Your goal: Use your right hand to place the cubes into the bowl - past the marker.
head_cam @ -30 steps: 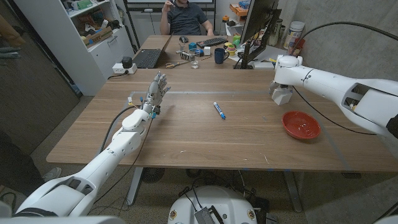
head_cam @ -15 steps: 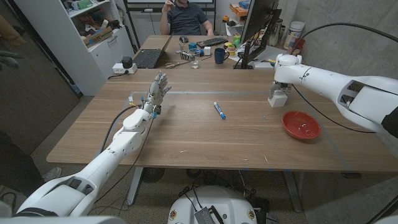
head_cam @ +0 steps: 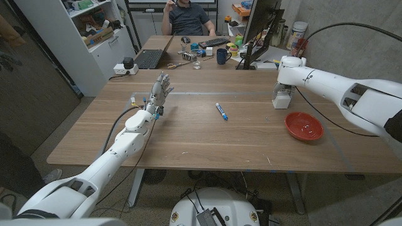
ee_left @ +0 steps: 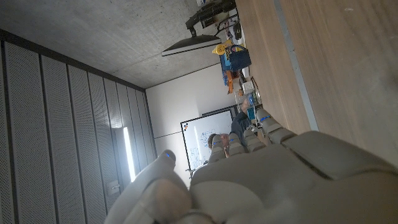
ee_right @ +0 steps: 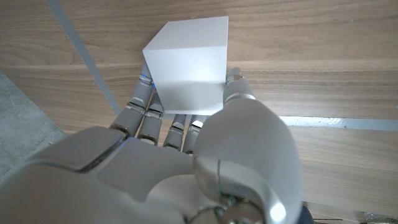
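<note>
We saw a white cube (ee_right: 188,62) held in the right hand (ee_right: 186,155), its fingers (ee_right: 140,106) closed against one side of it and the thumb pressed on the other. In the head view that cube (head_cam: 281,99) sat low at the far right of the wooden table (head_cam: 188,138), under the right hand (head_cam: 282,93); we could not tell whether it touched the wood. A red bowl (head_cam: 304,125) stood near it, a little closer to the robot and well apart from the blue marker (head_cam: 221,111), which lay around the middle of the table. The cube was on the bowl's side of the marker.

On the other side, the left hand (head_cam: 158,91) was raised above the table with its fingers (head_cam: 164,80) spread and pointing away from the robot, holding nothing. In the left wrist view we saw the palm side of that hand (ee_left: 261,174).

Beyond the far edge stood a second table with a laptop (head_cam: 149,58), a dark mug (head_cam: 222,56) and a monitor (head_cam: 260,25), and a person (head_cam: 187,16) sat behind it. A white shelf unit (head_cam: 94,37) stood at the far left.
</note>
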Available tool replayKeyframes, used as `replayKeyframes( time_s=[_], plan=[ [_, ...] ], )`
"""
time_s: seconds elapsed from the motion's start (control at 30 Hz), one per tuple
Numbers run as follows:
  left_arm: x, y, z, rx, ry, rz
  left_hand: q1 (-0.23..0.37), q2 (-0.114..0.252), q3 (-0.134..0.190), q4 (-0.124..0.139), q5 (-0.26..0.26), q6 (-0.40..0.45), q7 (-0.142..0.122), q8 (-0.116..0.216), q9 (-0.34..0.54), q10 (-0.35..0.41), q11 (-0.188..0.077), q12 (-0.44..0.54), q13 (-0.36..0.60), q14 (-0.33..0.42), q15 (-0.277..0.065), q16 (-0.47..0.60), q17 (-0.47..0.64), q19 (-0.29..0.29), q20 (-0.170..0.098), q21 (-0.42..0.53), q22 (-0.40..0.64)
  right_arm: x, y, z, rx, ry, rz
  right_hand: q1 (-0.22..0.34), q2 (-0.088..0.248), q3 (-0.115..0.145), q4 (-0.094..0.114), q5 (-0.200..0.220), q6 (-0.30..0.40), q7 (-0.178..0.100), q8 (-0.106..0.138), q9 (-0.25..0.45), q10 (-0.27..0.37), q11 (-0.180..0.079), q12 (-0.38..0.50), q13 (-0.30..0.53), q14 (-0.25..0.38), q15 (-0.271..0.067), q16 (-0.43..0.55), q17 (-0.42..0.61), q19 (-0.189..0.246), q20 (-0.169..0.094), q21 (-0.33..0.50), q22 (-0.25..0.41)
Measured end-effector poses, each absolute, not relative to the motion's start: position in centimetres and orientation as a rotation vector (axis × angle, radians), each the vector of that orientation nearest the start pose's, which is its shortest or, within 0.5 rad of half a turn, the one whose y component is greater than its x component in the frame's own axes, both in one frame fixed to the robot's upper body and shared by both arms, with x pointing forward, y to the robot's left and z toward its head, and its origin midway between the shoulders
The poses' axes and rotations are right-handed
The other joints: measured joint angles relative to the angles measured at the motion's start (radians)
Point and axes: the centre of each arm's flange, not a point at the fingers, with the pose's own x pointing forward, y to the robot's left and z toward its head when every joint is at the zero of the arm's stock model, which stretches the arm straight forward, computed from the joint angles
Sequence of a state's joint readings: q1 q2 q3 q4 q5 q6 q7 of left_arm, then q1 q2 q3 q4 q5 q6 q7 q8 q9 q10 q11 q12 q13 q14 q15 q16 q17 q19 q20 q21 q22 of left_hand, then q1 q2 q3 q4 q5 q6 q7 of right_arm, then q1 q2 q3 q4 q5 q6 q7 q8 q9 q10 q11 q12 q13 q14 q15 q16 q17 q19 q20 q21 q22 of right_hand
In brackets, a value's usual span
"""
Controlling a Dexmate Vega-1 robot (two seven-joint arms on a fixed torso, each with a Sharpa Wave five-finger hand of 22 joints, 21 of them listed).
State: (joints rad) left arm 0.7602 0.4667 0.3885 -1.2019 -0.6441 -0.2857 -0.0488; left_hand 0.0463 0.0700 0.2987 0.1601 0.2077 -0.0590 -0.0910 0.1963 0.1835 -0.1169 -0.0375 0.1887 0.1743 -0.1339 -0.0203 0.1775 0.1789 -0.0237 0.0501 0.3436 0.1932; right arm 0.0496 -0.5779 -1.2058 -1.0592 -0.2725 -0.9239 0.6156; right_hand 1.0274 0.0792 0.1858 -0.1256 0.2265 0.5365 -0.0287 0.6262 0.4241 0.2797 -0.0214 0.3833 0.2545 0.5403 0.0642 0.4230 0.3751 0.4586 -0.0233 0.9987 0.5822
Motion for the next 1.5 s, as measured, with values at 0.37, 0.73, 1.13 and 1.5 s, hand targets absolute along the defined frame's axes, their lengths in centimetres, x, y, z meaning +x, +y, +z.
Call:
replayKeyframes(
  time_s=[0.37,0.73,1.13,1.5],
  plan=[
    [67.4,28.3,-1.4,-0.048,-0.582,-0.205,-0.004,-0.004,0.000,0.000,0.003,0.000,0.000,0.000,0.000,0.000,0.000,0.000,0.000,0.000,0.000,0.000,0.000,0.000,0.000,0.000,0.000,70.4,-33.1,11.3,-1.246,0.459,-0.149,0.028,-0.028,-0.008,-0.005,0.000,0.005,0.006,0.144,0.007,0.059,-0.024,0.000,0.020,0.055,0.012,0.029,0.043,0.000,0.000,0.082,0.001],
    [67.6,28.0,-1.4,-0.049,-0.579,-0.204,-0.004,-0.004,-0.004,0.004,0.003,0.000,0.000,0.000,0.000,0.000,0.000,0.000,0.000,0.000,0.000,0.000,0.000,0.000,0.000,0.000,0.000,70.0,-33.1,11.9,-1.249,0.399,-0.190,0.042,-0.042,-0.008,-0.005,0.000,-0.023,-0.003,0.186,0.173,0.082,-0.028,-0.006,0.027,0.064,0.014,0.037,0.063,-0.006,-0.006,0.117,-0.009],
    [67.8,28.0,-1.3,-0.050,-0.578,-0.204,-0.004,-0.004,-0.008,0.000,0.003,0.000,0.000,0.000,0.000,0.000,0.000,0.000,0.000,0.000,0.000,0.000,0.000,0.000,0.000,0.000,0.000,69.3,-32.8,12.9,-1.264,0.330,-0.240,0.055,-0.055,-0.006,-0.007,0.000,-0.033,-0.003,0.215,0.213,0.098,-0.034,-0.012,0.036,0.075,0.017,0.045,0.079,-0.006,-0.006,0.149,-0.015],
    [68.0,28.1,-1.3,-0.050,-0.578,-0.205,-0.004,-0.004,-0.008,0.000,0.007,0.000,0.000,0.000,0.000,0.000,0.000,0.000,0.000,0.000,0.000,0.000,0.000,0.000,0.000,-0.004,0.000,68.6,-32.5,13.5,-1.267,0.246,-0.308,0.068,-0.068,-0.006,-0.007,0.000,-0.026,-0.011,0.230,0.205,0.117,-0.039,-0.012,0.041,0.082,0.021,0.058,0.095,-0.017,-0.017,0.175,-0.018]
  ],
)
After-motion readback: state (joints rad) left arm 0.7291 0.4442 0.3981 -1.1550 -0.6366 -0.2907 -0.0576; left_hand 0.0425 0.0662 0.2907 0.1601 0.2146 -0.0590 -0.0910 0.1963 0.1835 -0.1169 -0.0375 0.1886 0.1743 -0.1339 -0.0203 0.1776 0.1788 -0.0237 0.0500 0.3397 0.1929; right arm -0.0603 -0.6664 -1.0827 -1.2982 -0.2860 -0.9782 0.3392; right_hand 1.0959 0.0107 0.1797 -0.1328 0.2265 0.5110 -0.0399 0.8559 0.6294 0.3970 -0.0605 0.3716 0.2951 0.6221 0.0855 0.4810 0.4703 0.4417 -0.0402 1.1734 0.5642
